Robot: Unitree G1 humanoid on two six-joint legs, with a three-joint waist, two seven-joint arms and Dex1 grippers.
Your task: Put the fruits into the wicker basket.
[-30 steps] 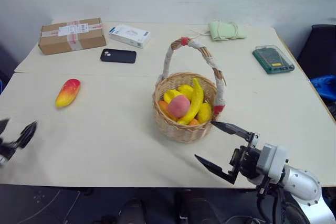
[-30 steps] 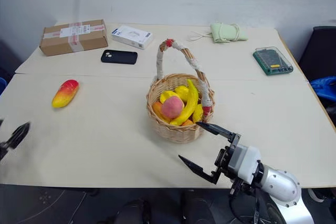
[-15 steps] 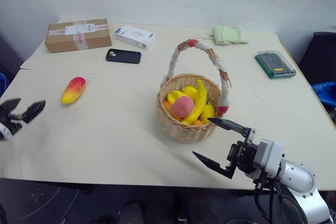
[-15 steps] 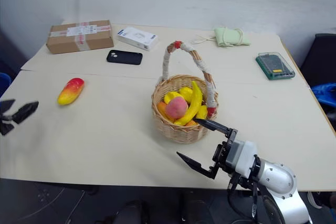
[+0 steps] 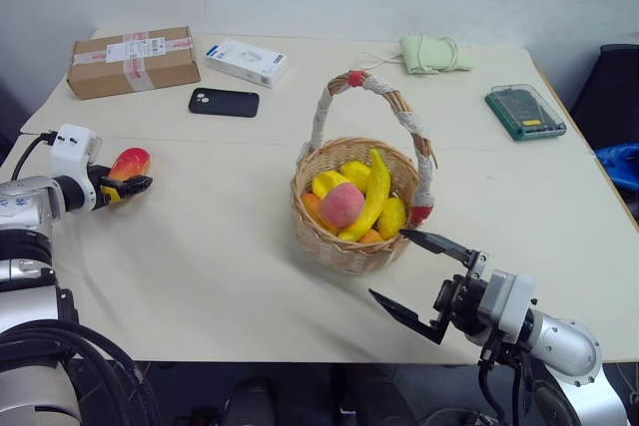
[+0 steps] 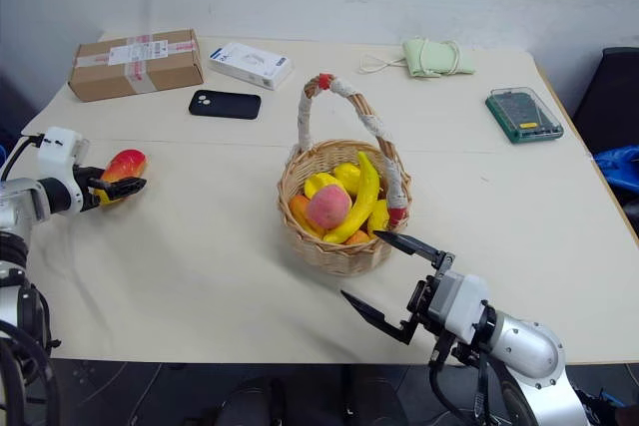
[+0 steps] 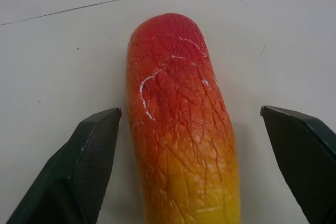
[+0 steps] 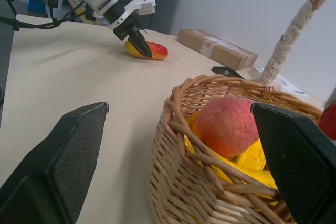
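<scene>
We take the wicker basket (image 5: 354, 209) as our landmark. The peach (image 5: 341, 205) already sits inside it among the yellow fruits, so only the mango (image 7: 181, 124) is left, lying on the table (image 5: 220, 266) well to the basket's left. Our left gripper (image 7: 194, 166) straddles it, jaws parted on either side and not yet touching, lined up to pinch across its narrow width. Our right gripper (image 5: 419, 274) waits just beside the basket's near rim, jaws spread wide and empty.
</scene>
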